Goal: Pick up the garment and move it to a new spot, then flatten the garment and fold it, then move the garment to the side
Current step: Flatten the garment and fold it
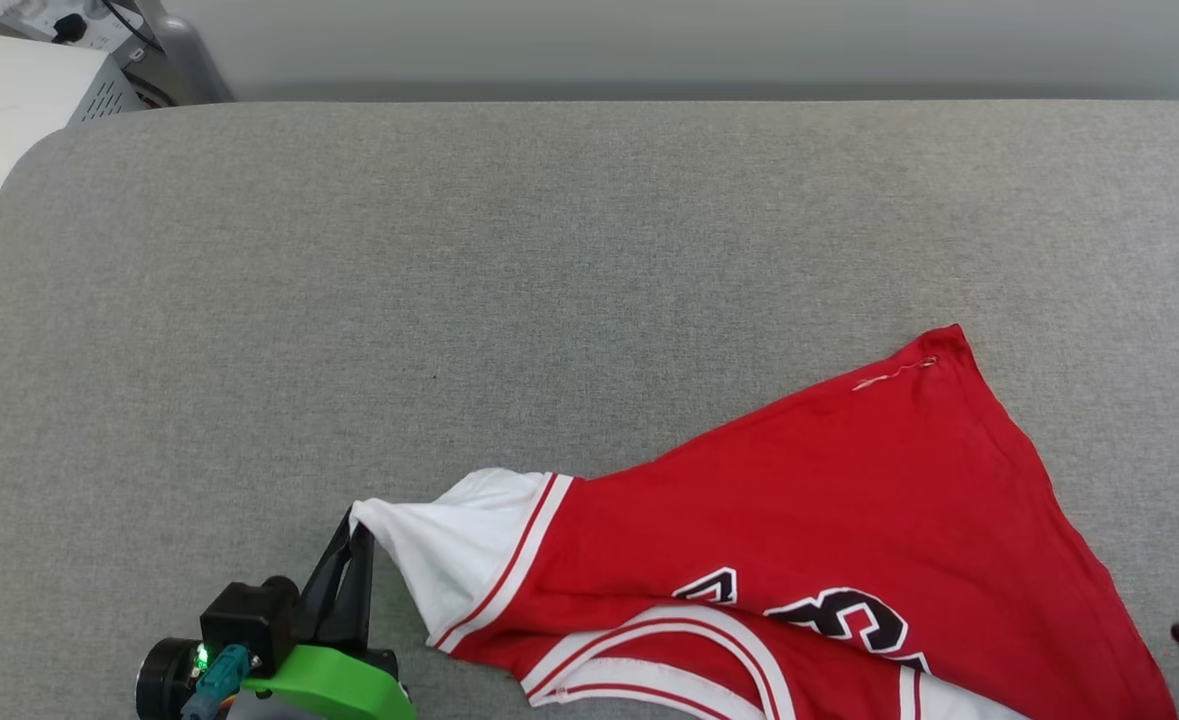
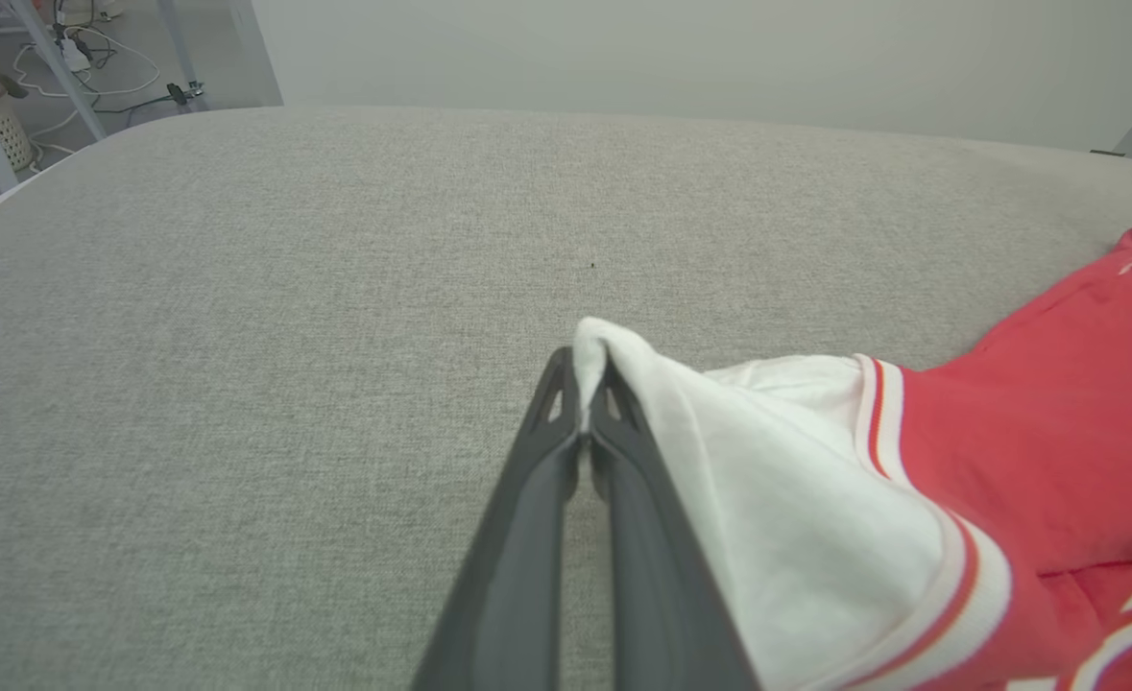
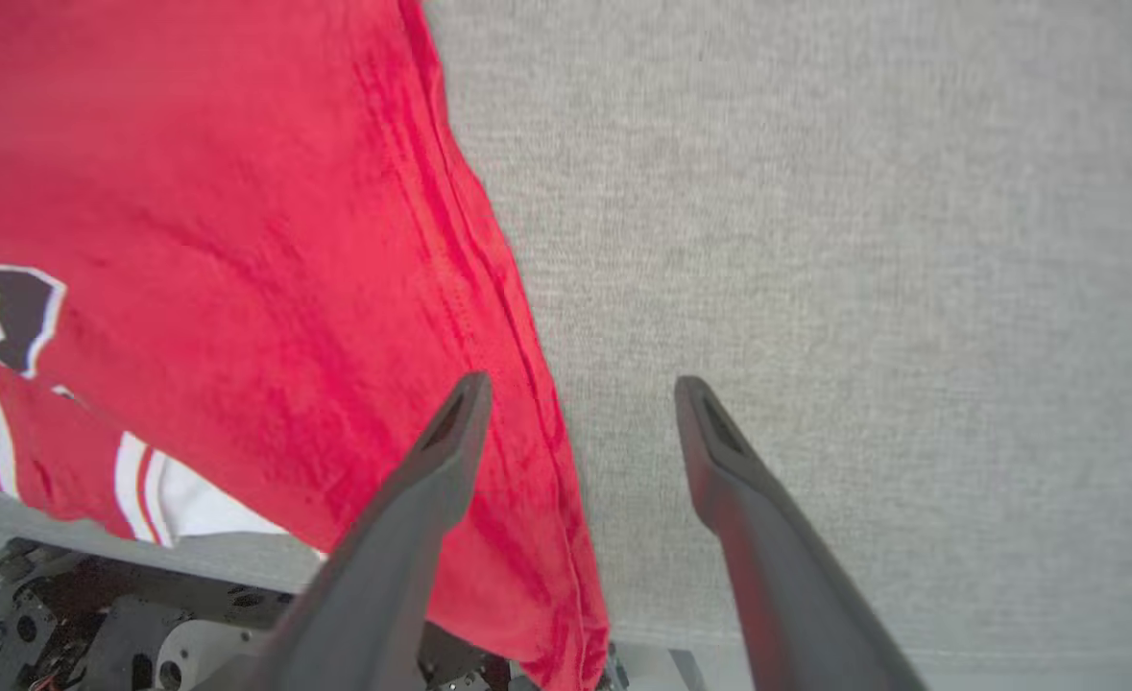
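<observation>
The red soft-fabric sports jersey with white sleeves, striped trim and black numbers lies on the near-right part of the grey fabric-covered desk, skewed and creased, with one layer lapped over another. The left end effector is clamped on the tip of the white sleeve at the garment's left end. The right end effector stands wide and holds nothing, its fingers over the garment's red right edge. Judgement: flattening is in hand and unfinished, while folding remains. Whether the garment has been moved to its new spot cannot be told.
</observation>
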